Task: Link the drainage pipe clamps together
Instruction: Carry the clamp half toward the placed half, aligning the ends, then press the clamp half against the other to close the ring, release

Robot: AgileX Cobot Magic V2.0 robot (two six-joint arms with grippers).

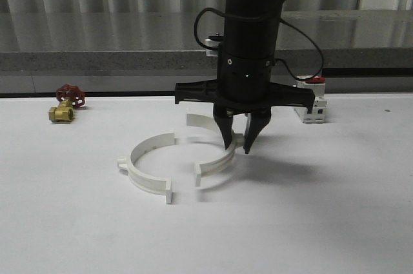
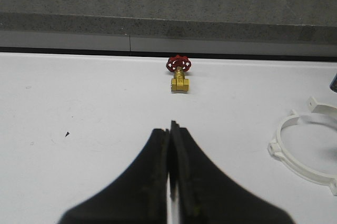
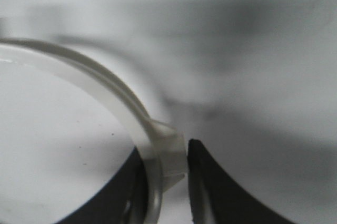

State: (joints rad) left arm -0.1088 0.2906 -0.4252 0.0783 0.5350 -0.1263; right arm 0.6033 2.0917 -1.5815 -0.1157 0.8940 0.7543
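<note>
The right hand [image 1: 237, 138] hangs straight down over the middle of the tabletop [image 1: 322, 222], its two dark fingers narrowed around the right clamp half [image 1: 216, 161]. In the right wrist view the white band [image 3: 105, 92] runs between the fingertips, with a small raised tab caught there; the fingers look close to the plastic on both sides, though I cannot tell for sure whether they are pressing it firmly.

What the next move turns on is the gap between the two halves. The left clamp half [image 1: 147, 171] lies flat just beside the held one, toward the left edge of the tabletop, its open side facing the right half. The two arcs face each other like a broken ring, their near ends apart by a visible gap and their far ends also not meeting. Closing the ring would likely mean sliding the held half leftward until the end tabs meet.

Both halves are thin white plastic semicircles with ribbed edges and small flat tabs at the ends.

The left hand [image 2: 171, 176] sits with its fingers pressed together, holding nothing, well off toward the left side.
</note>
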